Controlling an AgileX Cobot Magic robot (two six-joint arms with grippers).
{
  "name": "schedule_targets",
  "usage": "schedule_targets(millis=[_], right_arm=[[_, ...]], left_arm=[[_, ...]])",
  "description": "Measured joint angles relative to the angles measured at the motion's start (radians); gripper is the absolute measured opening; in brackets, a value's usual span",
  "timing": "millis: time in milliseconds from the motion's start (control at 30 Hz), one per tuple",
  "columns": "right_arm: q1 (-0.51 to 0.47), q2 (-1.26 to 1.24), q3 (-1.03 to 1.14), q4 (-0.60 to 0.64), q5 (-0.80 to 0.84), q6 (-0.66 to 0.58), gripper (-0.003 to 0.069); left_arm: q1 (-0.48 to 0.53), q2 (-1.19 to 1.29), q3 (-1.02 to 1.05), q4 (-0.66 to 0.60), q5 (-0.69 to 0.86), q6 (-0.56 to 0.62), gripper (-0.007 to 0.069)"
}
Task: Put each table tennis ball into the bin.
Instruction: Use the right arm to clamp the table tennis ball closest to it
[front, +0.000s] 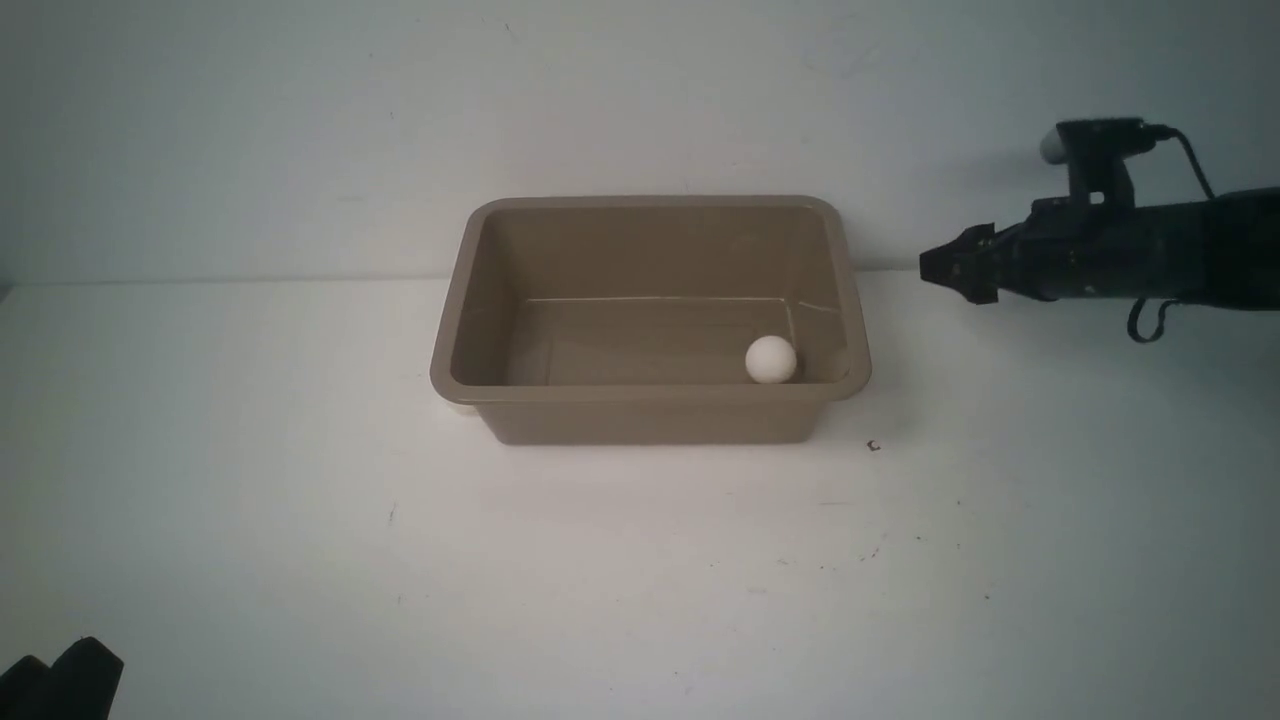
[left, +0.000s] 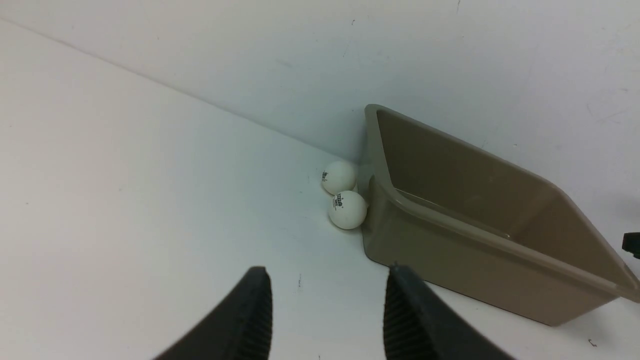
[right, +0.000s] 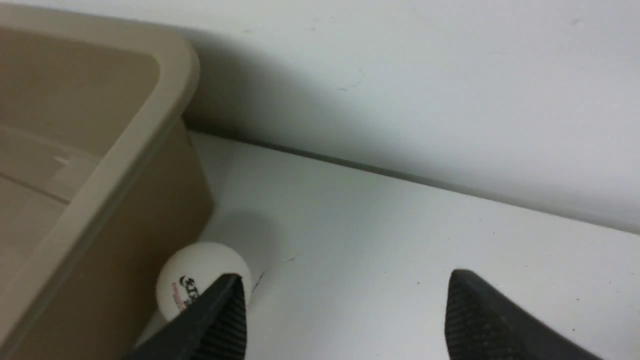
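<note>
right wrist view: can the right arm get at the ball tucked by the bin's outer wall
Probably, but it looks tight: the right arm has open jaws beside the ball, yet the ball sits close against the bin wall under its rim.

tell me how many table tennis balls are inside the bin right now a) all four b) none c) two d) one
D: the front view shows just one table tennis ball on the floor of the bin, near its right wall; the left wrist view shows two other balls on the table against its outer wall, and the right wrist view a fourth ball outside too.
</note>
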Motion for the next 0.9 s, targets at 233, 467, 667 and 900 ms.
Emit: schedule_targets(millis=[233, 467, 667, 900], right_arm=[[-0.007, 0.000, 0.000, -0.002, 0.130, 0.000, 0.0482], [-0.007, 0.000, 0.000, -0.074, 0.186, 0.000, 0.0482], [0.004, 0.000, 0.000, -0.091, 0.185, 0.000, 0.0474], [0.054, 0.000, 0.000, -0.098, 0.137, 0.000, 0.0472]], left_arm=[[0.000, 0.000, 0.000, 0.000, 0.000, 0.001, 0.0289], [0.000, 0.000, 0.000, -0.001, 0.000, 0.023, 0.0289], [0.000, 0.000, 0.000, -0.001, 0.000, 0.027, 0.0289], [0.000, 0.000, 0.000, -0.002, 0.000, 0.030, 0.0289]])
